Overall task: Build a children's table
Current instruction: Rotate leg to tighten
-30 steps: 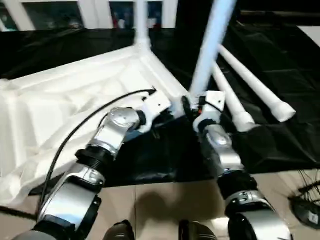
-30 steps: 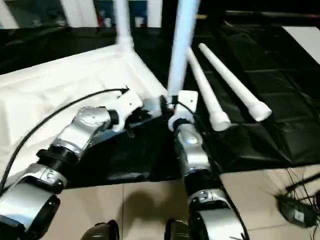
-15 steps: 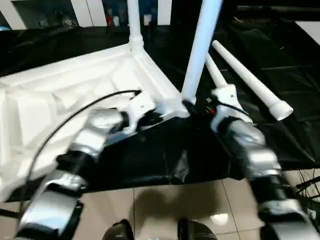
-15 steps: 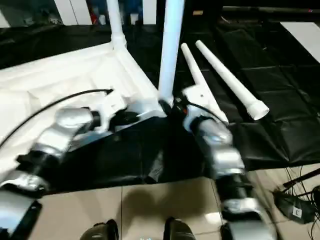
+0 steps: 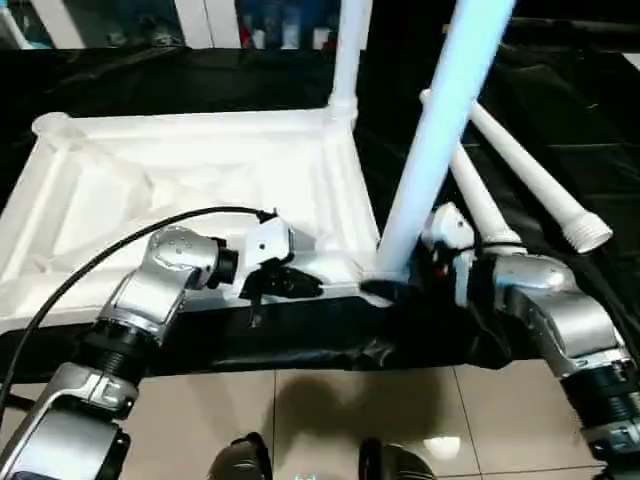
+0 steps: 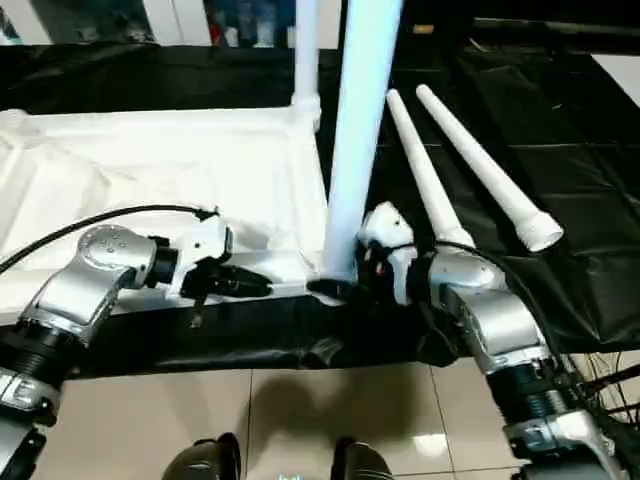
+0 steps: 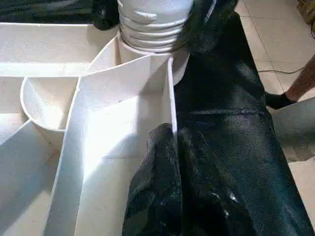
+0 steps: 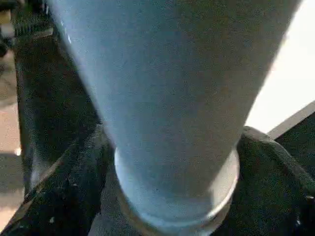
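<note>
The white table top (image 5: 200, 170) lies upside down on black cloth, its ribbed underside facing up. One white leg (image 5: 347, 50) stands in its far right corner socket. A second leg (image 5: 440, 150) stands in the near right corner socket, leaning slightly right. My right gripper (image 5: 385, 292) is shut on that leg's base; both black fingers (image 8: 69, 187) flank the leg (image 8: 167, 98). My left gripper (image 5: 295, 285) is shut on the near rim (image 7: 171, 98), just left of that socket, where the leg's threaded end (image 7: 152, 24) sits. Two loose legs (image 5: 530, 180) lie on the cloth at the right.
Black cloth (image 5: 560, 90) covers a work table under and beyond the table top. Beige tiles (image 5: 300, 410) run along the near side, by my feet. A black cable (image 5: 120, 250) arcs over my left forearm. A person's leg and dark shoe (image 7: 295, 88) stand at the cloth's edge.
The head view has shifted. My right forearm has swung out to the right while its gripper stays at the base of the leg. The left gripper remains at the near rim.
</note>
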Motion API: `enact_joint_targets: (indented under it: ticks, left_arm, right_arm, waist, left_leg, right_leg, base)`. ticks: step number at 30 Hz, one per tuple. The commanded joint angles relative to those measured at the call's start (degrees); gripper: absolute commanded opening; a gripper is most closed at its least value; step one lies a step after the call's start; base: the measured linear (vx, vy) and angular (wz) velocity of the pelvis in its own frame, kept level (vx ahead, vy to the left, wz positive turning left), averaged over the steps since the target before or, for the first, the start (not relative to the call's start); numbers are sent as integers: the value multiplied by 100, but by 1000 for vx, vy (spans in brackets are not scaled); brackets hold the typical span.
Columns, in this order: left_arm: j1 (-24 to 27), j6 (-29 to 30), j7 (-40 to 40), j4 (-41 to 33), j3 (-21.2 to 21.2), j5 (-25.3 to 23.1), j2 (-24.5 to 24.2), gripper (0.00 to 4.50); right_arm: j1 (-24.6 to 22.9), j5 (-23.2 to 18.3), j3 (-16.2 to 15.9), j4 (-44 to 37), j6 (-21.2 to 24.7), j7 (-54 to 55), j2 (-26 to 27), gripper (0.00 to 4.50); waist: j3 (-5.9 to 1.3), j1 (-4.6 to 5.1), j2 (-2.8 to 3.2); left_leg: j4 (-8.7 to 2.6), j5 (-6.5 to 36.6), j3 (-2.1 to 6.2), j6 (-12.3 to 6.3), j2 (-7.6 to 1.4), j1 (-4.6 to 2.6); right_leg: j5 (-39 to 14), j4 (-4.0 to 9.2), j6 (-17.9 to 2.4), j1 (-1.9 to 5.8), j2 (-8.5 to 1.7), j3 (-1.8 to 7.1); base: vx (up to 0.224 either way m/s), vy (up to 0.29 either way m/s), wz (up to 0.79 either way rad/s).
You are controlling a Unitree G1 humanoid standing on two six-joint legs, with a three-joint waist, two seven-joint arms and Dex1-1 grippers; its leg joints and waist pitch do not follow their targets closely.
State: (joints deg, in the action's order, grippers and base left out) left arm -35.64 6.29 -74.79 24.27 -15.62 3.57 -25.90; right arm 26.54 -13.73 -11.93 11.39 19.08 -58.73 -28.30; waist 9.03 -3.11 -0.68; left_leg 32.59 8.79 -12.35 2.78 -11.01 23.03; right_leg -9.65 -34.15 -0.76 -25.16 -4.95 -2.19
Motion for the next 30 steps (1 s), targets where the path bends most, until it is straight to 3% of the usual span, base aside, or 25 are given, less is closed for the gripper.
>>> enact_joint_targets:
  ticks: [1, 10, 22, 30]
  left_arm:
    - [-79, -94, -146, -110, -60, 124, 49, 0]
    - [-74, -51, -149, -171, -18, 106, 16, 0]
    - [-54, -54, -151, -154, -38, 137, 9, 0]
    - [-33, -46, -131, -156, -39, 153, 36, 0]
  right_arm:
    - [29, 123, -194, -22, -69, -88, -56, 389]
    - [126, 141, -142, 134, -148, -39, 38, 389]
    - [50, 116, -76, 236, -326, -19, 173, 282]
    - [-61, 92, -30, 268, -403, 60, 294, 275]
  waist:
    - [-428, 14, -42]
    - [-430, 23, -49]
    - [-431, 26, -39]
    - [-427, 30, -37]
  left_leg:
    - [-332, 828, 93, -575, -226, -188]
    - [-311, 678, 91, -677, -219, -176]
    - [-304, 658, 91, -694, -216, -178]
    - [-304, 693, 93, -678, -217, -179]
  right_leg:
    - [-560, 287, -1501, 318, -286, 239]
    - [-369, 262, -1549, 326, -275, 233]
    - [-295, 252, -1590, 331, -274, 231]
    - [-307, 252, -1599, 332, -276, 232]
  base:
    - [0, 0, 0]
    - [0, 0, 0]
    - [0, 0, 0]
    - [0, 0, 0]
